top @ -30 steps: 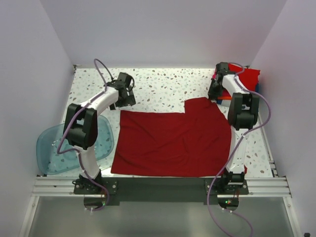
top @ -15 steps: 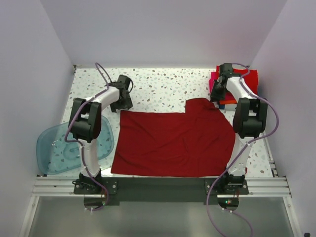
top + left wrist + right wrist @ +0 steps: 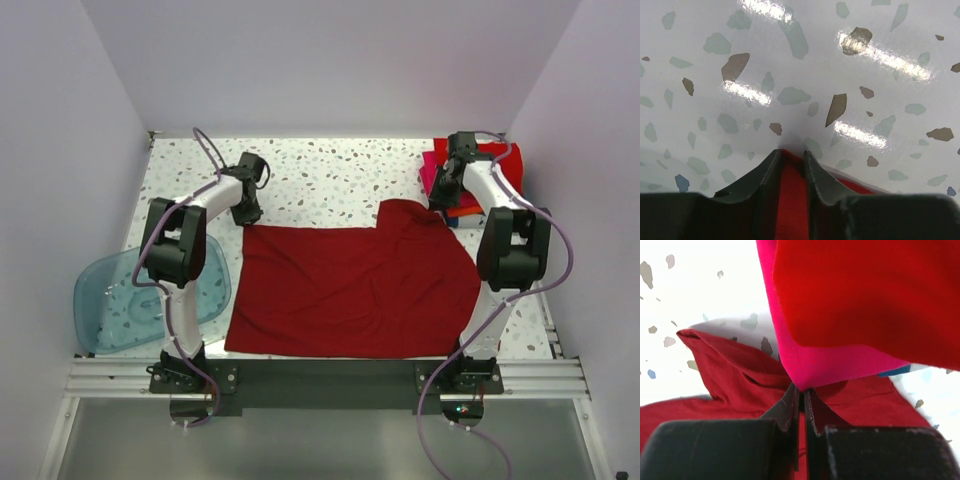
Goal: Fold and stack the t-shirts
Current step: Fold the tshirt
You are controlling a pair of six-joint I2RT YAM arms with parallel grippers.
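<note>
The dark red t-shirt (image 3: 355, 290) lies spread flat on the speckled table. My left gripper (image 3: 244, 214) is down on its far left corner. In the left wrist view the jaws (image 3: 791, 152) have narrowed onto that corner, and red cloth (image 3: 790, 200) fills the gap between them. My right gripper (image 3: 440, 197) is shut at the shirt's far right sleeve. Folds of the dark red cloth (image 3: 735, 365) run up to its tips (image 3: 801, 390). Just beyond hangs the stack of folded t-shirts (image 3: 490, 160), bright red (image 3: 865, 295) over magenta (image 3: 840, 365).
A translucent blue plastic tub (image 3: 120, 300) sits on the table's left side, beside the left arm. White walls close in the table on three sides. The arm bases stand on the rail (image 3: 320, 378) at the near edge. Bare speckled table (image 3: 340, 175) lies beyond the shirt.
My left jaws have closed from wide open onto the shirt's far left corner. My right gripper, still shut, has shifted right, and the shirt's right edge has slid right with it.
</note>
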